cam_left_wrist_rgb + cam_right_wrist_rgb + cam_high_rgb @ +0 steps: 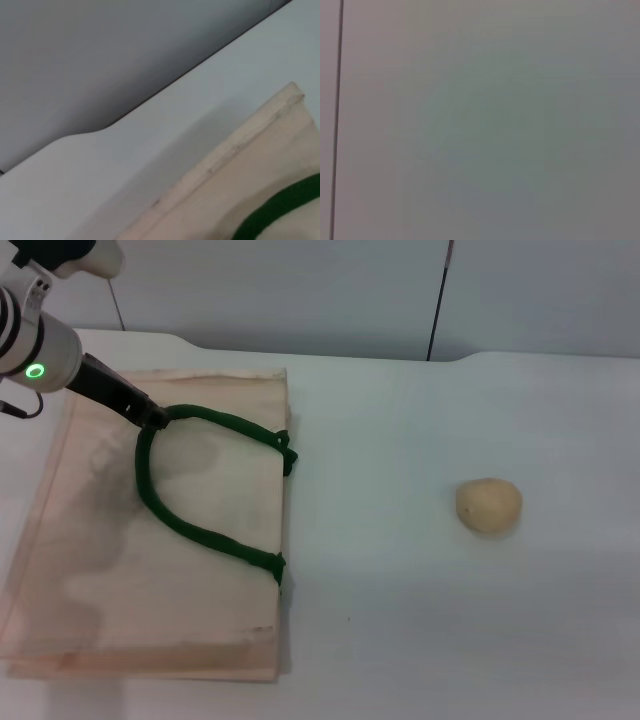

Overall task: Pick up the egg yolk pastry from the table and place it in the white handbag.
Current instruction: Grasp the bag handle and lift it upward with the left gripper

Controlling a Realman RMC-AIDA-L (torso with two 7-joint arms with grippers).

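White tabletop (pixel 400 620) fills the scene, backed by a pale grey wall (pixel 300 290) with a thin dark vertical seam. On it lies the white handbag (pixel 230 610), a large flat rectangle of cream fabric, with its thick dark green rope-like handle (pixel 160 508) curving in a loop over the upper face of the cloth. The left gripper (pixel 155 419), a slim black pincer on a white arm with a green indicator ring, reaches down from the far left corner of the table, and its tip sits right at the top of that green loop, touching the rope where it bends; the fingers appear still partly open at the handle, though the tip is small and partly merged with the rope. Below the pincer the loop sweeps down across the bag and back toward its right edge, where both rope ends are fixed. The egg yolk pastry (pixel 489 505), a small round pale tan ball with a matte doughy surface, rests on the bare table well apart from the pincer, far off to its right, beyond the bag's right edge. From the left wrist camera a bag edge, a strip of green rope and the table's far rim show. The right gripper is out of sight; its wrist camera shows only blank grey wall.
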